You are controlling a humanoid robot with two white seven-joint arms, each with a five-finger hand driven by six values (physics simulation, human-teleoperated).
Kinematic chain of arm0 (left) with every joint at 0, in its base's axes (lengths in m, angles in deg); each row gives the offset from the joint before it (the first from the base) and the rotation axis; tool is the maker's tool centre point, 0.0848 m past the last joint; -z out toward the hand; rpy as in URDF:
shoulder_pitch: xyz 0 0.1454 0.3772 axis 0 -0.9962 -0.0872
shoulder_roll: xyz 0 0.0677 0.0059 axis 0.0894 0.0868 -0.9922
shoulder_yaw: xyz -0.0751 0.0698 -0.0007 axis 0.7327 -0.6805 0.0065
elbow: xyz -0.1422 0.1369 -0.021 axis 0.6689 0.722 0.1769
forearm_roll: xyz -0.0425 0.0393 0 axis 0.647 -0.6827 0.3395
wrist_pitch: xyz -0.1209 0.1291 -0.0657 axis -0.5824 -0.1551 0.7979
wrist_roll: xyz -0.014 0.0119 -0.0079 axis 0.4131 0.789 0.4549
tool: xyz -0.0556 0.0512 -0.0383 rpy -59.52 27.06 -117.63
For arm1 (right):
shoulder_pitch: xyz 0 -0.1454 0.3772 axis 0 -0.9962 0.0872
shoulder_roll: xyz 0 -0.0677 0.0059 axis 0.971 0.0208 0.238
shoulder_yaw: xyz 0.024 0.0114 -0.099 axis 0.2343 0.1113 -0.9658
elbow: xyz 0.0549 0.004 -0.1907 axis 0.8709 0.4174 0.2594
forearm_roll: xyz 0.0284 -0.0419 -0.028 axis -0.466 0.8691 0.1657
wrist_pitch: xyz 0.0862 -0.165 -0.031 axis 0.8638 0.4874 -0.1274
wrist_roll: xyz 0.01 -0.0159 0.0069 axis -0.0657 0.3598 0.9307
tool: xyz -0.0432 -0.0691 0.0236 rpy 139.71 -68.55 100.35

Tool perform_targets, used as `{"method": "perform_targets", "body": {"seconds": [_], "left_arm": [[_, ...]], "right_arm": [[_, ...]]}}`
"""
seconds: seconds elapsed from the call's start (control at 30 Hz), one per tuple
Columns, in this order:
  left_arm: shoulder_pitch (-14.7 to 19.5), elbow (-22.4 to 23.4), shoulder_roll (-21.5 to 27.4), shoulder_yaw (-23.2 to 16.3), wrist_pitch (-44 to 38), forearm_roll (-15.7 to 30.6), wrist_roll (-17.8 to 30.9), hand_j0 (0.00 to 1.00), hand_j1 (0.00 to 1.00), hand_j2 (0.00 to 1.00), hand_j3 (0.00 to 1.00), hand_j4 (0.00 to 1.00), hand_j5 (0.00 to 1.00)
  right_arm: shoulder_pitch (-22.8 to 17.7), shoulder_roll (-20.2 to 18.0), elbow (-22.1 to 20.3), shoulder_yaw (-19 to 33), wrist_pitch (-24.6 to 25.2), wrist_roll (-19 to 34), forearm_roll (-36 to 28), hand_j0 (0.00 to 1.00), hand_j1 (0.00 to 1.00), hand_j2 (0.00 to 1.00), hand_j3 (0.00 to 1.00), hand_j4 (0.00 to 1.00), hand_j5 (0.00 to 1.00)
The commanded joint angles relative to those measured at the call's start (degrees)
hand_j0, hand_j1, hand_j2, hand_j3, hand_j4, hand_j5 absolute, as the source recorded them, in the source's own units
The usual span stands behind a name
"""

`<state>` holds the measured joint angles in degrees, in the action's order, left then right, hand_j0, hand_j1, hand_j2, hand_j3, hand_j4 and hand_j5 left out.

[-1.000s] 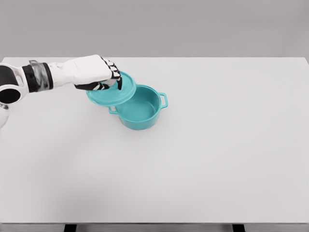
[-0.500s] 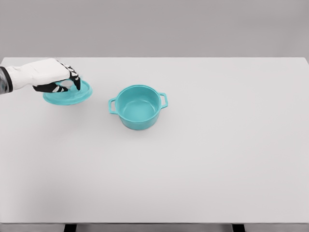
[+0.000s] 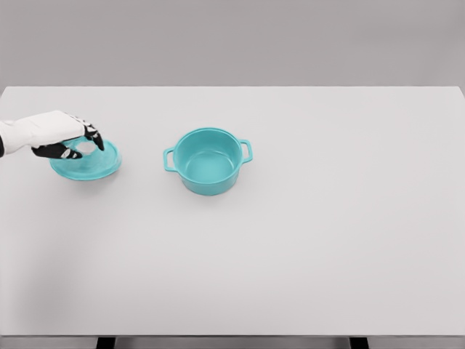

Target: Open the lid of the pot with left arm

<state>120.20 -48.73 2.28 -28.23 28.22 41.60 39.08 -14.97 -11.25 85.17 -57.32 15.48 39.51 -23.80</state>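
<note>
Round teal pot (image 3: 208,161) with two small loop handles standing upright on the plain white table (image 3: 305,240), a little left of centre and in the far half. Uncovered, mouth facing straight up; only its own teal floor and inner wall showing inside, holding nothing visible. Handles lying along a line running from near-left to far-right, one at the left rim, the other at the upper right rim.

Matching teal round lid (image 3: 86,161) off the pot and well apart from it, out to the left, close to the table's left edge. Lying almost flat at table level, top side up; whether fully resting on the surface or just clear of it, cannot tell. Bare white tabletop between lid and pot.

White left hand (image 3: 65,137) with dark finger segments reaching in from the left edge, palm down over the top of the lid. Fingers curled down and closed around the middle of the lid, where a knob would sit, though the knob itself hidden under them. Only the hand and a short stretch of white forearm in view.

Wide open room in front of the pot and all across the right half of the table. Far edge not far behind both pieces. Grey wall beyond.
</note>
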Motion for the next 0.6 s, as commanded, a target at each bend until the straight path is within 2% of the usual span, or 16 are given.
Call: {"method": "perform_targets", "body": {"seconds": [0.0,0.23,0.33,0.37,0.57], "left_arm": [[0.0,0.1,1.3,0.7,0.1,-0.6,0.0,1.0,1.0,1.0,1.0,1.0,1.0],[-0.3,0.1,1.4,2.8,0.1,-0.4,0.0,1.0,1.0,1.0,1.0,1.0,1.0],[-3.4,-0.1,0.8,8.9,0.1,0.2,0.0,1.0,1.0,1.0,1.0,1.0,1.0],[-3.8,0.0,0.8,9.9,0.1,0.2,0.0,1.0,1.0,1.0,1.0,1.0,1.0],[-4.1,0.1,-0.6,12.2,0.1,0.2,0.0,1.0,1.0,1.0,1.0,1.0,1.0]], "right_arm": [[0.0,0.0,0.0,0.0,-0.1,0.0,0.0,1.0,1.0,1.0,1.0,1.0,1.0],[0.0,0.0,0.0,0.0,-0.1,0.0,-0.1,1.0,1.0,1.0,1.0,1.0,1.0],[0.0,0.0,0.0,0.0,-0.1,0.0,0.0,1.0,1.0,1.0,1.0,1.0,1.0],[0.0,0.0,0.0,0.0,-0.1,0.0,0.0,1.0,1.0,1.0,1.0,1.0,1.0],[0.0,0.0,0.0,0.0,0.0,0.0,-0.1,1.0,1.0,1.0,1.0,1.0,1.0]]}}
